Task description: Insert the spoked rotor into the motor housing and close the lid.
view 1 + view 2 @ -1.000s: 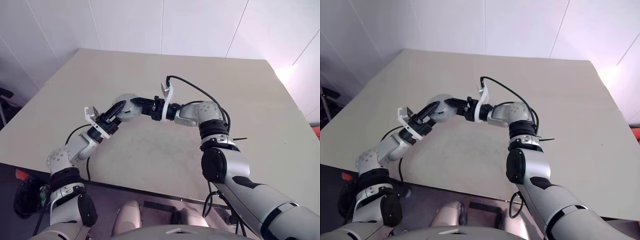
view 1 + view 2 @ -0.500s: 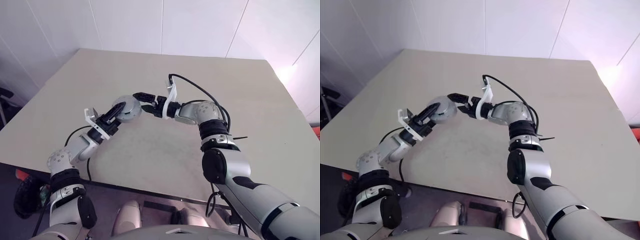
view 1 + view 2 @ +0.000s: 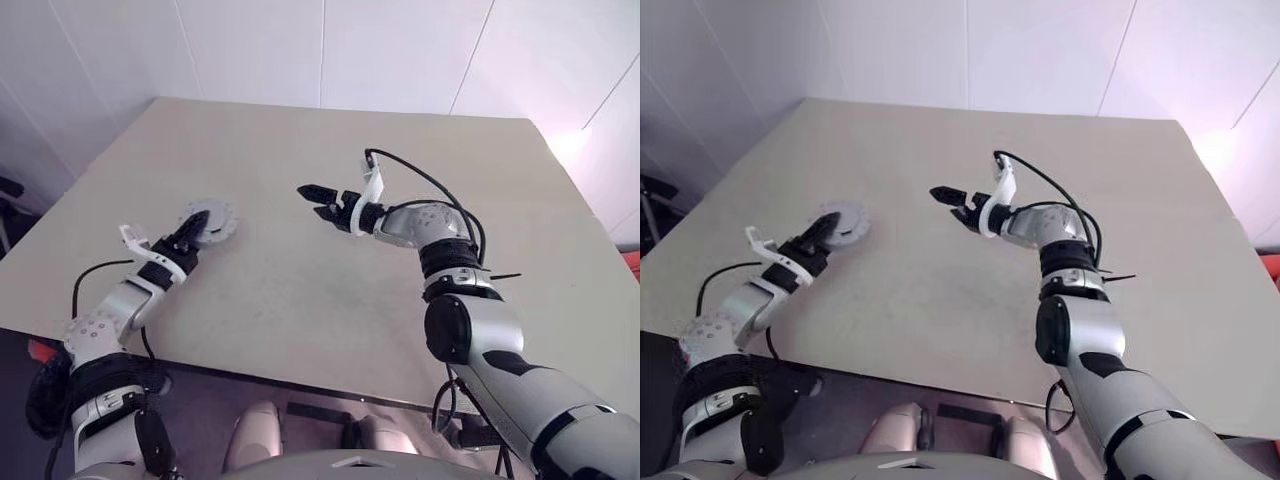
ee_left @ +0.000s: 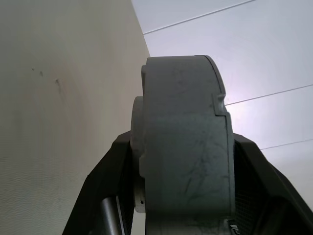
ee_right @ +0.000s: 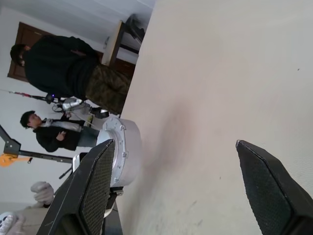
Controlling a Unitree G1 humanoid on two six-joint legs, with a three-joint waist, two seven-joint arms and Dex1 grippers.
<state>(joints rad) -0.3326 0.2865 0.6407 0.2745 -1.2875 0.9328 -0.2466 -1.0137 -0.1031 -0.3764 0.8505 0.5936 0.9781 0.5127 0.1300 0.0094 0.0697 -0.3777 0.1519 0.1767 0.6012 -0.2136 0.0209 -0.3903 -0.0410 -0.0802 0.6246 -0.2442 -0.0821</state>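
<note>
Gripping a grey round assembly (image 3: 208, 220), left end effector (image 3: 190, 232); right end effector (image 3: 312, 197) released, empty

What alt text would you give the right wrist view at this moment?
The right end effector stands open and empty over the beige table, its two black fingers spread wide. Beyond them, the left end effector holds a round grey assembly flat above the table. Two people stand in the room behind.

The broad, matte beige surface (image 3: 330, 270) is carrying faint dark smudges (image 3: 300, 300) across its middle.
</note>
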